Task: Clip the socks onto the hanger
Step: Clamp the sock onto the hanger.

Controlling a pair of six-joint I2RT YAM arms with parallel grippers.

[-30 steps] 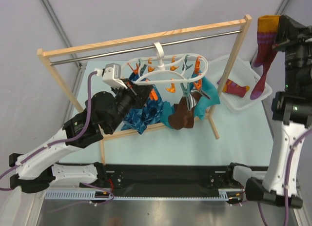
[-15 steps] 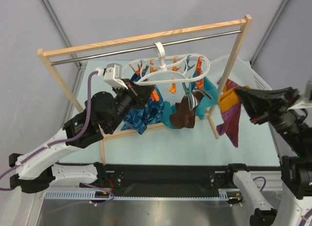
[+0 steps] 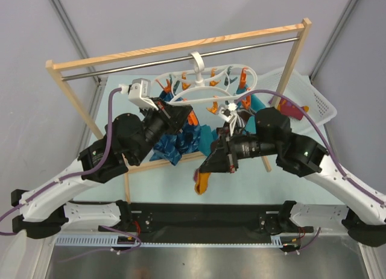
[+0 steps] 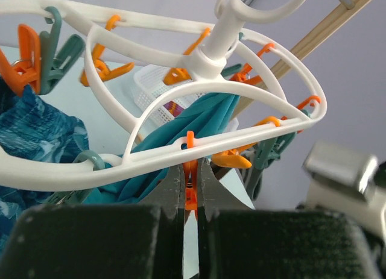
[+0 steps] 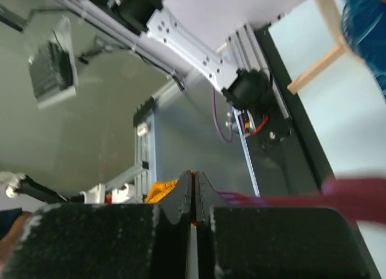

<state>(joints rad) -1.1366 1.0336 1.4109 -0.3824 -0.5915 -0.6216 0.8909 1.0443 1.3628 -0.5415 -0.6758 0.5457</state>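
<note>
The white hanger [image 3: 208, 86] hangs by its hook from the rack's metal bar, with orange and teal clips dangling around its rings. My left gripper [image 3: 184, 117] is under its left side, shut on an orange clip [image 4: 190, 193] just below the white ring [image 4: 241, 131]. My right gripper [image 3: 210, 166] is low in front of the hanger, shut on a striped sock; the orange cuff [image 3: 202, 181] dangles below it. In the right wrist view the sock's orange part [image 5: 161, 191] and blurred magenta part [image 5: 344, 194] flank the shut fingertips [image 5: 184, 188].
The wooden-framed rack [image 3: 175, 47] spans the table's back. Blue patterned cloth [image 3: 178, 143] and teal cloth [image 4: 199, 119] hang from the hanger's clips. A white basket [image 3: 316, 107] at the back right holds another striped sock [image 3: 294, 108].
My right arm has swung from the far right, where it held the sock high, to the centre in front of the hanger, carrying the sock along. The left arm has not moved.
</note>
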